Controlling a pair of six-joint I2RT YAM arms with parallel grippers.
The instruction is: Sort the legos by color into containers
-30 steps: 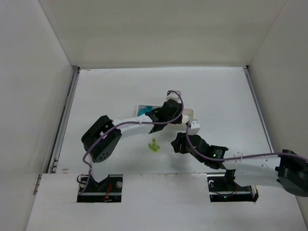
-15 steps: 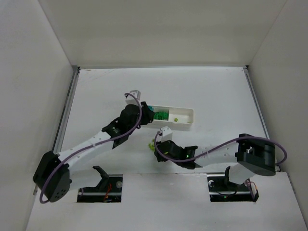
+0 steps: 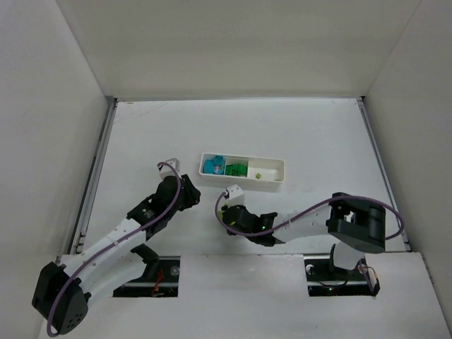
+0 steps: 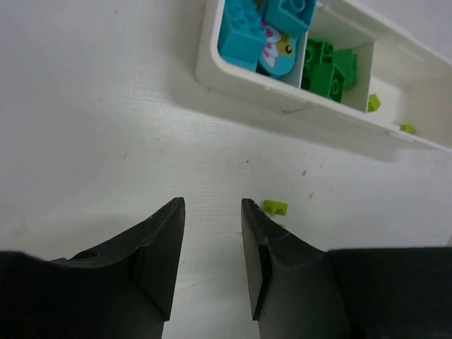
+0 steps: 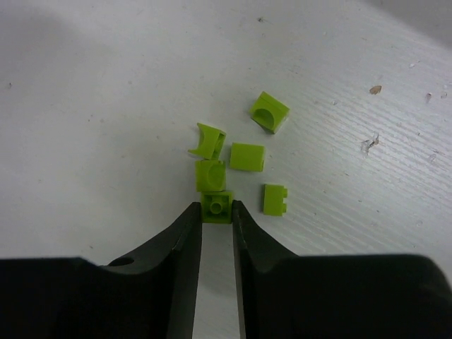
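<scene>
While L fingers (image 4: pixel 168 233) hang part-open & empty over counter (image 4: pixel 85 127) on near side of tray (image 4: pixel 282 99), R fingers (image 5: pixel 192 226) pinch one yellow-green lego (image 5: pixel 216 206) from six loose on counter. Blue legos (image 4: pixel 247 35) sit in tray's left compartment, green legos (image 4: pixel 328 67) in mid.

Left gripper (image 4: pixel 212 203) hangs low, jaws apart, nothing in it; right gripper (image 5: pixel 216 209) is down, pinching a brick (image 5: pixel 216 203).

Bright, even overhead light throws only a soft shadow beside the tray (image 4: pixel 247 79); both wrist views are sharp.
</scene>
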